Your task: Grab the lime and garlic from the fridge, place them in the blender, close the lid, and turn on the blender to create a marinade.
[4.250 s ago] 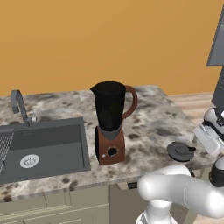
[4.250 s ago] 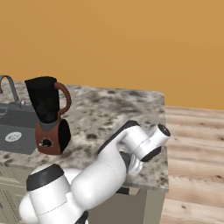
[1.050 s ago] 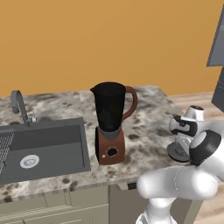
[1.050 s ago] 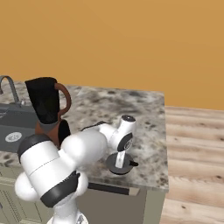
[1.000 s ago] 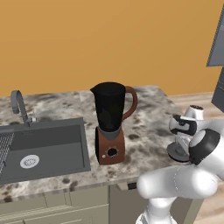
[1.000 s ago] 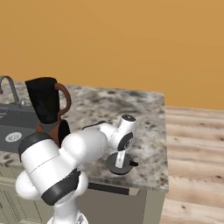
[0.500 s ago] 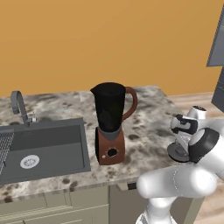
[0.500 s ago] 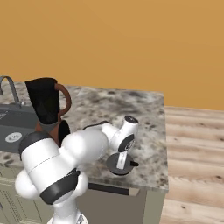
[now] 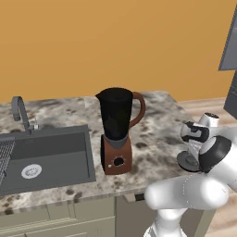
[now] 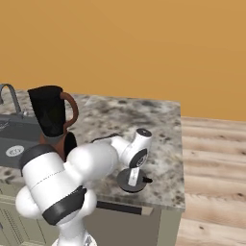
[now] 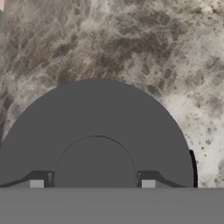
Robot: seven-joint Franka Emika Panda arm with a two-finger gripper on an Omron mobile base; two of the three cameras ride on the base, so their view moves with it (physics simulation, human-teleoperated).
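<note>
The lid [image 11: 96, 118], a round dark grey disc, lies flat on the counter near its right front corner, also seen as the lid [image 9: 186, 161] and the lid [image 10: 126, 181]. My gripper [image 11: 92, 183] points straight down on it, its fingertips [image 11: 36, 183] pressed to both sides of the raised middle knob. The gripper [image 10: 136, 178] sits low over the disc. The blender [image 9: 118, 132], a black jar with no lid on a reddish-brown base, stands left of it, also the blender [image 10: 50, 120]. Lime and garlic are out of view; the jar's inside is too dark to read.
A grey sink [image 9: 44, 155] with a curved tap [image 9: 19, 111] lies left of the blender. The speckled stone counter [image 10: 158, 125] ends at a right edge above the wooden floor [image 10: 214, 163]. Dark grey panels [image 9: 230, 44] stand at the far right. An orange wall is behind.
The fingers have drawn in from wide open to the sides of the lid's knob. The hand has settled slightly lower over the lid. Blender and lid have not moved.
</note>
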